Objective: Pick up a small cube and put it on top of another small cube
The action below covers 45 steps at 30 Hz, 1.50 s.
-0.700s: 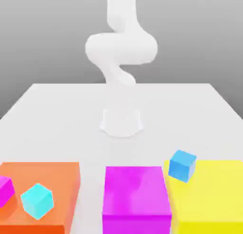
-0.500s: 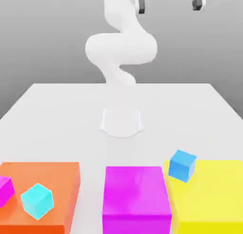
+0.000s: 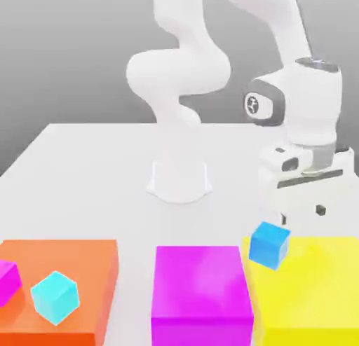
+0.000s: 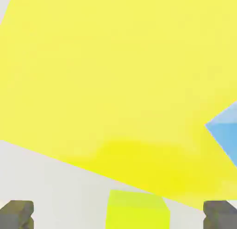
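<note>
— Where's the pincer (image 3: 301, 215)?
— Hanging low over the far edge of the yellow block (image 3: 312, 288), near the table's (image 3: 91, 169) front right corner as seen in the exterior view. Spread wide — two dark fingertips (image 4: 16, 214) far apart in the hand view, nothing pinched between them.
— And the blue cube (image 3: 269, 244)?
— Sitting tilted on the yellow block's far left corner, just below and slightly to the exterior view's left of the pincer. Not touched, as far as can be told. Seen from the hand view as a pale blue wedge (image 4: 224, 130) off to one side, outside the gap between the fingertips.
— Other cubes?
— A cyan cube (image 3: 55, 296) resting on the orange block (image 3: 70, 267) at the table's front left corner, turned at an angle. Beside it, a magenta cube (image 3: 8, 281) cut off by the picture's edge. Well apart from the blue one, with the large magenta block (image 3: 201, 288) between.
— Anything odd in the hand view?
— A small yellow-green box (image 4: 137, 209) midway between the fingertips, low against the pale table surface. Cannot tell what it is.
</note>
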Tool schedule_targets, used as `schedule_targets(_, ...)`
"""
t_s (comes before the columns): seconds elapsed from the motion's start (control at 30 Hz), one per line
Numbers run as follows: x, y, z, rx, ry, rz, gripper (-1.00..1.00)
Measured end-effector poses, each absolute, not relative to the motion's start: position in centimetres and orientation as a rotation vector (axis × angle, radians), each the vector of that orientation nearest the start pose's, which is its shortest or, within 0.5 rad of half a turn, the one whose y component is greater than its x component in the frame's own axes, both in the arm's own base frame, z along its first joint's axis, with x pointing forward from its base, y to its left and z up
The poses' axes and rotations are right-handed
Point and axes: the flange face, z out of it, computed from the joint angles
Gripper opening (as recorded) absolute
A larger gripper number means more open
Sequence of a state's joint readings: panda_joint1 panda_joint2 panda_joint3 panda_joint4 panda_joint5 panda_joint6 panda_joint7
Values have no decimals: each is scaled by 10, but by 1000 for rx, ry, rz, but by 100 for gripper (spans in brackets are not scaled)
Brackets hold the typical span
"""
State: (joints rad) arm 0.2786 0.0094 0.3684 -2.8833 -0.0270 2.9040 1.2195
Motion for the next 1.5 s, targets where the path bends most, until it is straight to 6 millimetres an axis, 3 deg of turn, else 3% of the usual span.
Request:
schedule_targets(0.2, 272, 211, 138, -3019, 861, 2, 0)
schedule_targets(0.23, 272, 211, 132, -3020, 861, 2, -100)
schedule_targets(0.43, 271, 211, 128, -3019, 860, 1, -100)
schedule_targets(0.7, 271, 212, 184, -3024, 854, -3, -100)
schedule_targets(0.77, 268, 220, 197, -3062, 760, 5, -100)
schedule_targets(1.0, 309, 229, 246, -3209, 371, 54, -100)
schedule_targets(1.07, 330, 222, 263, -3231, 307, 74, -100)
schedule_targets(1.17, 391, 169, 287, -3194, 442, 107, -100)
schedule_targets(1.3, 462, 42, 319, -3096, 744, 133, -100)
schedule_targets(1.4, 483, -36, 326, -3006, 965, 112, -100)
schedule_targets(1.5, 488, -111, 326, -2902, 1201, 71, -100)
